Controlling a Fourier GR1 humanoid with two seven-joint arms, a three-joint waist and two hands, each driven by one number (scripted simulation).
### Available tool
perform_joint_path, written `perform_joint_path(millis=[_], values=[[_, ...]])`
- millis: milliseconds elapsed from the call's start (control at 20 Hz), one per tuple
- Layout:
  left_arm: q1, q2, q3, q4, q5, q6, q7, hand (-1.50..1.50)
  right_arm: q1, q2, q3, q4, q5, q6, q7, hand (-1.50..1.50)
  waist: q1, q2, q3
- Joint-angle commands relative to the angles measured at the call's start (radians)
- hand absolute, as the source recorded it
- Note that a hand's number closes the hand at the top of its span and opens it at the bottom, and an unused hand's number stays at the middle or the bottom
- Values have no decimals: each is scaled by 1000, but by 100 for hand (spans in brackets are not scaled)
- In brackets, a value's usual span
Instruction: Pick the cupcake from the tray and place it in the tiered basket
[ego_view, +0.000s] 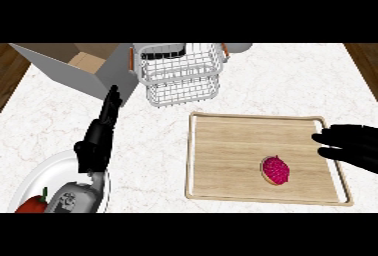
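A single head view looks steeply down at the counter (244, 90) from the robot's side, its near edge lying at the bottom and the left forearm entering from below, the right hand from the right.

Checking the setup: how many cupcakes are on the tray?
1. The cupcake with pink frosting lies on the wooden tray, right of its centre. Nothing on the tray looks hidden.

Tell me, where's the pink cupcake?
In the head view the cupcake lies on the wooden tray, toward its right front, near the right hand.
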Motion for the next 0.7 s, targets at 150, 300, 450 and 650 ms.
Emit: perform_joint_path(millis=[150, 300, 450, 650], values=[[8, -7, 19, 7, -11, -32, -22, 0, 37, -34, 71, 47, 272, -21, -262, -150, 3, 0, 0], [-3, -32, 16, 8, -35, -9, 7, 0, 62, -44, 103, 10, 299, -62, -259, -150, -2, -1, 0], [15, 6, 46, -32, 2, -66, 31, 0, 40, -102, 114, 66, 356, -106, -327, -150, 2, -1, -1], [-38, -15, 66, 3, -15, -49, 31, 0, 91, -157, 135, 103, 428, -208, -459, -150, -5, 0, 0]])
